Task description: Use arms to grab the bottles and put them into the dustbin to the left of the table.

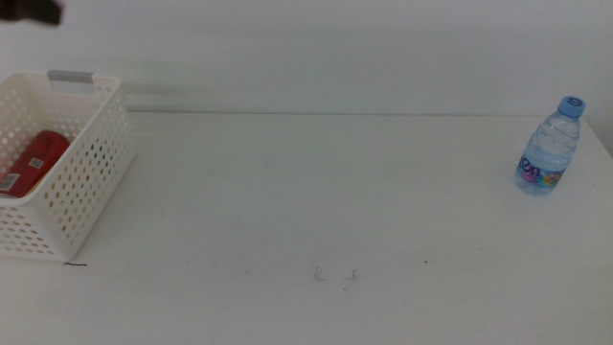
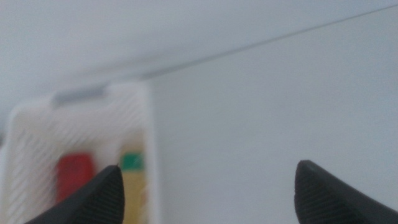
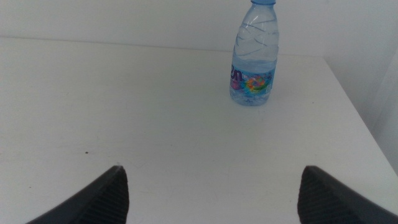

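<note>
The white perforated dustbin (image 1: 81, 182) stands at the table's left edge. The red can (image 1: 34, 163) lies inside it. The blurred left wrist view shows the dustbin (image 2: 149, 124) from above, holding the red can (image 2: 74, 174) and the yellow tea bottle (image 2: 132, 186). My left gripper (image 2: 208, 180) is open and empty, high over the dustbin; a dark part of that arm (image 1: 29, 10) shows at the top left. The clear blue-capped water bottle (image 1: 551, 149) stands upright at the far right. My right gripper (image 3: 214, 183) is open and empty, short of the water bottle (image 3: 254, 56).
The white table (image 1: 316, 192) carries small dark marks (image 1: 335, 276) near its front middle. Its right edge (image 3: 357, 118) runs close beside the water bottle. A pale wall stands behind the table.
</note>
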Controlling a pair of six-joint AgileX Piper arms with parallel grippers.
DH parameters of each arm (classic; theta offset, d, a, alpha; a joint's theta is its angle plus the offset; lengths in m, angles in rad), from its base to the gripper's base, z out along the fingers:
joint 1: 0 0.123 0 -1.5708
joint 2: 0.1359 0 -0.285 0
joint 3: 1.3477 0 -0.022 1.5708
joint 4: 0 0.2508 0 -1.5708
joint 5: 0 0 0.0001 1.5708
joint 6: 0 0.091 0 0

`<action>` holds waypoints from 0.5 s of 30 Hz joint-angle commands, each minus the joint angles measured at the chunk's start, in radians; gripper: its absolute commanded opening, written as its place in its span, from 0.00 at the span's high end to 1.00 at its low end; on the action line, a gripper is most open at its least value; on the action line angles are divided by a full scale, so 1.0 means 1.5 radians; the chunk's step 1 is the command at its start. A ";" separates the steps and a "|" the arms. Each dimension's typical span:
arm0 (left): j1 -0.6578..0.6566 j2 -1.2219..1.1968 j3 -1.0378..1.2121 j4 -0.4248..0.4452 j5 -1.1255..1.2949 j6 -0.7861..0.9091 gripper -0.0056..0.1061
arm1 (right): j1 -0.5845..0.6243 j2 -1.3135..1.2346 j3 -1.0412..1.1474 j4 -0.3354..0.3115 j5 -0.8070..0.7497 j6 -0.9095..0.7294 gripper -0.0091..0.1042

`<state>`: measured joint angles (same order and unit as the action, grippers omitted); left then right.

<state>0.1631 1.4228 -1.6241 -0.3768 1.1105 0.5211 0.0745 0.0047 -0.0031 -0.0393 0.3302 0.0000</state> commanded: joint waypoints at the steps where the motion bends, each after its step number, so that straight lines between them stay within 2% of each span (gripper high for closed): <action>1: -0.048 -0.044 -0.002 -0.033 0.003 -0.003 0.11 | -0.004 -0.003 0.002 -0.003 -0.011 -0.004 0.11; 3: -0.118 -0.082 0.010 -0.019 -0.001 -0.017 0.11 | -0.004 -0.003 0.002 -0.003 -0.011 -0.004 0.11; 6: -0.238 -0.157 0.069 0.034 -0.063 -0.070 0.11 | -0.004 -0.003 0.002 -0.003 -0.011 -0.004 0.11; 9: -0.368 -0.247 0.151 0.113 -0.139 -0.148 0.11 | -0.004 -0.003 0.002 -0.003 -0.011 -0.004 0.11; 11: -0.450 -0.301 0.188 0.174 -0.136 -0.243 0.11 | -0.004 -0.003 0.002 -0.003 -0.011 -0.004 0.11; 13: -0.508 -0.334 0.193 0.222 -0.102 -0.308 0.11 | -0.004 -0.003 0.002 -0.003 -0.011 -0.004 0.11; 15: -0.546 -0.351 0.193 0.247 -0.089 -0.321 0.11 | -0.004 -0.003 0.002 -0.003 -0.011 -0.004 0.11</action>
<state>-0.6118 0.9209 -1.3420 -0.0620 0.9718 0.1007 0.0745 0.0047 -0.0031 -0.0393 0.3302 0.0000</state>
